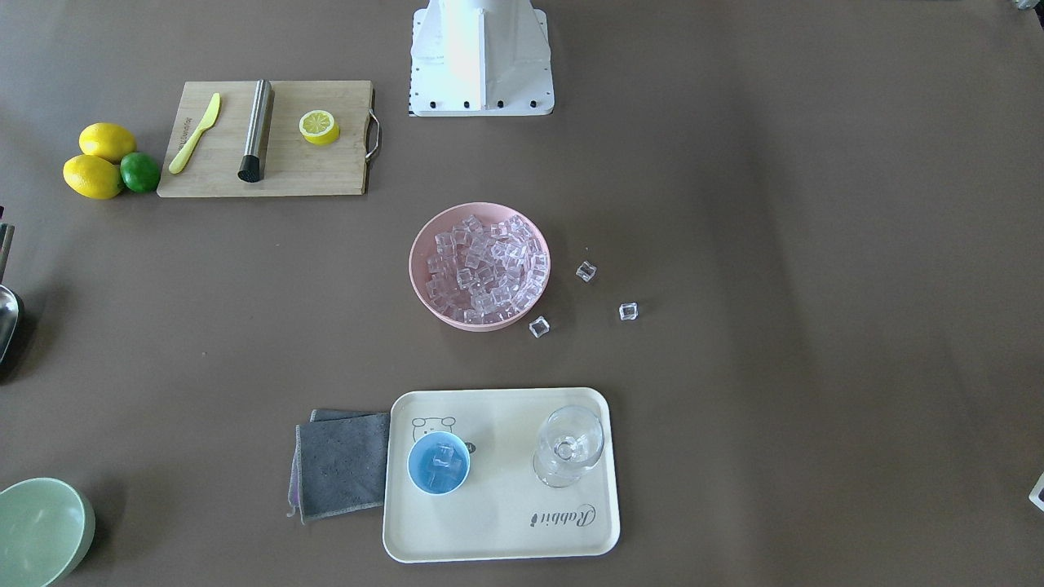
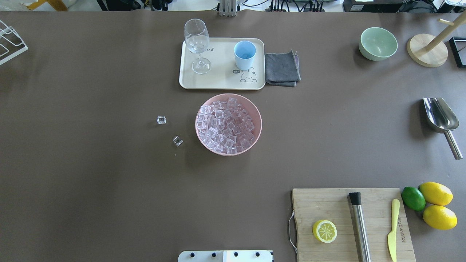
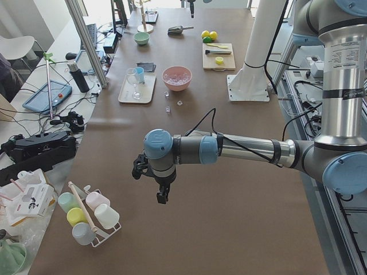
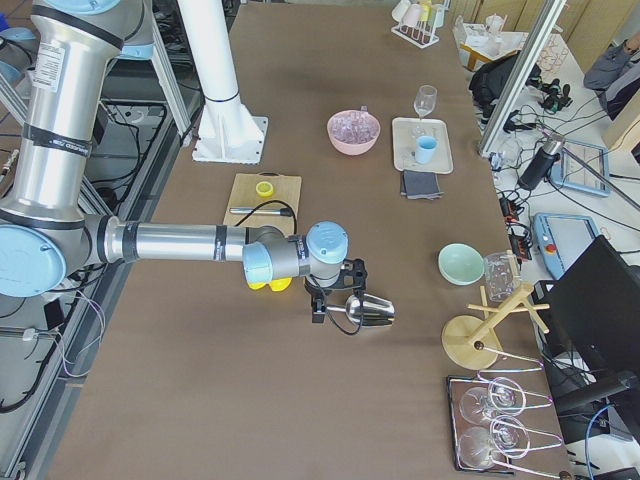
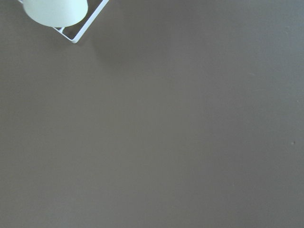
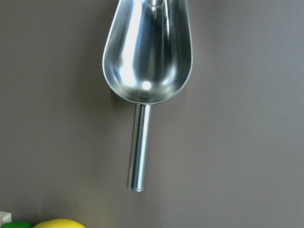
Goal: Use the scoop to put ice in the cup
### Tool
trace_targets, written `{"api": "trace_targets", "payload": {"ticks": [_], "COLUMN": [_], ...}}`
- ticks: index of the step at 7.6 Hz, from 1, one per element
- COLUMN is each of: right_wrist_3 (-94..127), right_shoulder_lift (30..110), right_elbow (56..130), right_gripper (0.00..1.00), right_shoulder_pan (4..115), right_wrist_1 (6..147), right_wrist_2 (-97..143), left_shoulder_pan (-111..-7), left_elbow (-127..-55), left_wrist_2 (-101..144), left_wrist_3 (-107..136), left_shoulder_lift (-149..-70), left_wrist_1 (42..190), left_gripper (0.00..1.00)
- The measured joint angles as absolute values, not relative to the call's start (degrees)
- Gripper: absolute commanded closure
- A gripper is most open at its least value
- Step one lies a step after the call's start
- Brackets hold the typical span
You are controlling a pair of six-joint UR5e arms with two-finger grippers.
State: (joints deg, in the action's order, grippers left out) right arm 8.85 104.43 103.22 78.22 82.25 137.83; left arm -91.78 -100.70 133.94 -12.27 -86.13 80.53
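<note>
Nearest the robot's base, on its right: a bamboo cutting board [image 2: 327,203] bearing a halved lemon [image 2: 324,231], a steel cylinder with a black end [image 2: 359,225] and a yellow plastic knife [image 2: 393,229]. Clustered just off the board's outer corner, a lime [image 2: 413,198] and two whole lemons [image 2: 435,193].

At mid-table, a pink bowl [image 2: 260,122] heaped with ice [image 2: 225,125]. Loose on the brown table [image 2: 91,182] on the robot's left of it, three stray cubes [image 1: 627,311], one just beside the bowl's wall.

Just beyond, a cream tray [image 2: 222,82] carrying the light-blue cup [image 2: 244,54], upright with a few cubes inside, and an empty wine glass [image 2: 197,43], apart from each other. Against the tray's right-hand edge, a folded grey cloth [image 2: 282,69]. Farther right, near the far edge, an empty pale green bowl [image 2: 378,43] beside a wooden stand [image 2: 427,51].

Flat on the table close to its right-hand edge, the scoop [image 2: 440,116]: empty, hollow side up, handle pointing back toward the robot's side, well apart from cup and pink bowl. Close over it, the right gripper [image 4: 325,300], fingers spread wide; impossible to tell whether touching the steel. Far toward the table's left end, the left gripper [image 3: 163,195] above bare surface near a wire rack of pastel mugs [image 3: 89,220]; fingers likewise spread wide.

Broad bare tabletop across the left half, and between cutting board and pink bowl.
</note>
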Motion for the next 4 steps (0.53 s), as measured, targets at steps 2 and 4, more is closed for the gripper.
{"api": "trace_targets", "payload": {"ticks": [2,4], "right_wrist_3": [-8.42,-17.38], "right_shoulder_lift": [102.89,102.7], "right_elbow": [105.85,106.1], "right_gripper": [0.0,0.0], "right_shoulder_pan": [86.19,91.39], "right_wrist_1": [97.97,104.22], "right_wrist_2": [137.42,135.82], "left_shoulder_pan": [-91.49,-90.96], "left_elbow": [-102.61,-102.72], "left_wrist_2": [131.99,131.77], "left_wrist_3": [-12.3,-12.3], "left_shoulder_lift": [-86.32,-86.45], "left_wrist_1": [77.78,77.61], "left_gripper": [0.01,0.01]}}
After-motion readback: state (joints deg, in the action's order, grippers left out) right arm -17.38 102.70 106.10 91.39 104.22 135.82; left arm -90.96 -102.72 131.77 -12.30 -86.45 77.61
